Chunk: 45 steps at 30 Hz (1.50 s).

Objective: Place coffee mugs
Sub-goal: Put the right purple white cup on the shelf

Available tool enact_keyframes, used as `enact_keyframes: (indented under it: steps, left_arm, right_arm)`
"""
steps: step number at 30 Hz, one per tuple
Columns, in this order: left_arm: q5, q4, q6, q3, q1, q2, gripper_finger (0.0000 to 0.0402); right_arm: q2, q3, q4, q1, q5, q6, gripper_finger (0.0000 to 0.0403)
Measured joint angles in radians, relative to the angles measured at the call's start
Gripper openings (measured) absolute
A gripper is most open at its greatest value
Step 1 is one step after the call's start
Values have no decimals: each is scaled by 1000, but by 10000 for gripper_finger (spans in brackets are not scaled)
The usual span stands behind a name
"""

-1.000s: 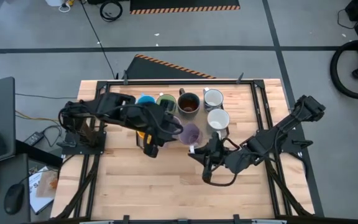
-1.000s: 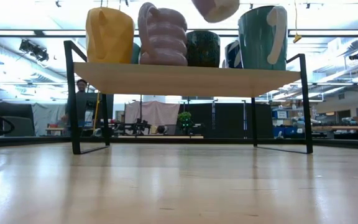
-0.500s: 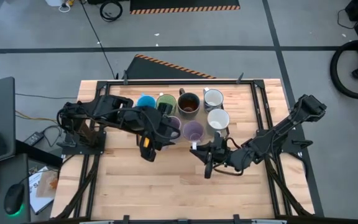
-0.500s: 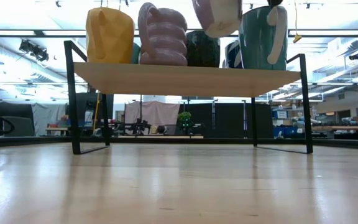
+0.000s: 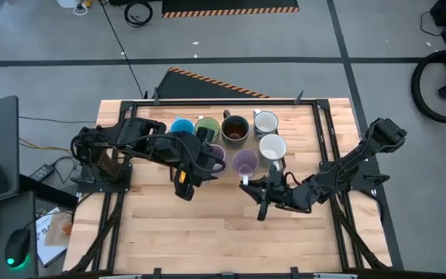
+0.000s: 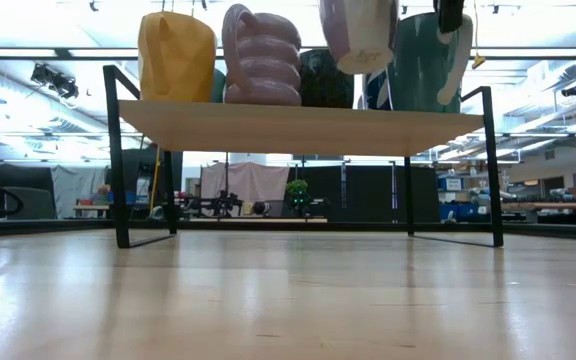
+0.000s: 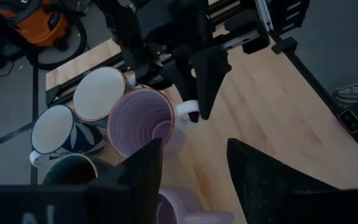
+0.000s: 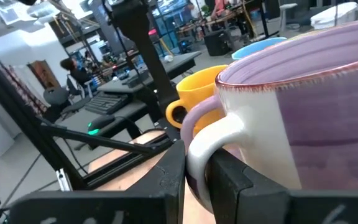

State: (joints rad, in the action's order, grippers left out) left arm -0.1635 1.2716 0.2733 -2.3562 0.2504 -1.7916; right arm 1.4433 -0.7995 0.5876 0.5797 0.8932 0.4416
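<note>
Near the centre my left gripper idles with fingers spread, holding nothing. At centre, I judge I'm mid-placement: my right gripper pinches the white handle of the purple-lined ceramic mug, not yet down among the shelf mugs; next, lower it gently and release.

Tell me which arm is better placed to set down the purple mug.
The right. Its tool is already shut on the purple mug's handle, with the mug above the shelf. The left tool is beside it, open, holding nothing.

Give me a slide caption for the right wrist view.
Right gripper pinching the white handle of a purple mug, with a yellow mug behind.
</note>
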Motion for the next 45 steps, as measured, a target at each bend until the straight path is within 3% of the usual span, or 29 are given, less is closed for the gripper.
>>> enact_keyframes:
  steps: [7,17,25,34,45]
  left_arm:
    - [0,0,1,0,-2,0,188]
    - [0,0,2,0,-3,0,188]
    - [0,0,2,0,-3,-1,188]
    - [0,4,7,0,-2,-1,188]
    - [3,5,11,0,-2,-1,188]
  right_arm:
    - [7,0,21,-12,-80,-10,54]
    - [10,0,56,-44,-101,-12,54]
    - [19,-1,110,-44,-18,-18,53]
    - [175,-133,154,-10,56,-112,53]
    - [175,-84,153,-21,119,-35,54]
